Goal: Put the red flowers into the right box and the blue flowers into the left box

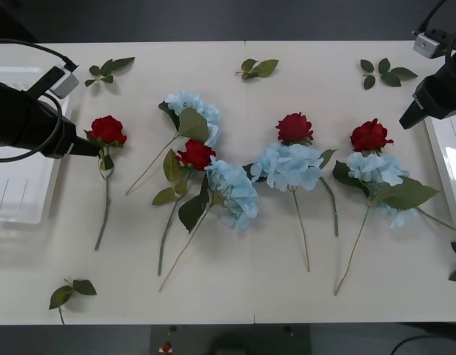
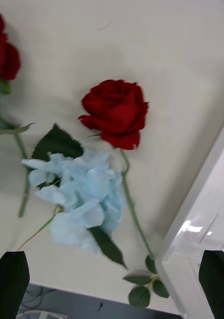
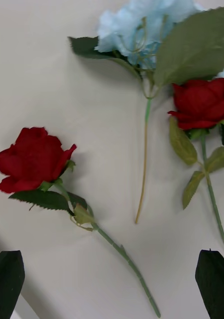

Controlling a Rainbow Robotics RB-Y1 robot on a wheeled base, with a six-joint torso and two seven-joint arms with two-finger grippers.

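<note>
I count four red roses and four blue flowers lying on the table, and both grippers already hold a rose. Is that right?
Not quite. The counts are right, but neither gripper holds anything. In the wrist views the left gripper and right gripper are open, each hovering above a rose lying on the table.

No readable text, seemingly.

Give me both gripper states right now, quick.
Left gripper: open, holding nothing, above the leftmost red rose.
Right gripper: open, holding nothing, near the right box, by the rightmost red rose.
</note>
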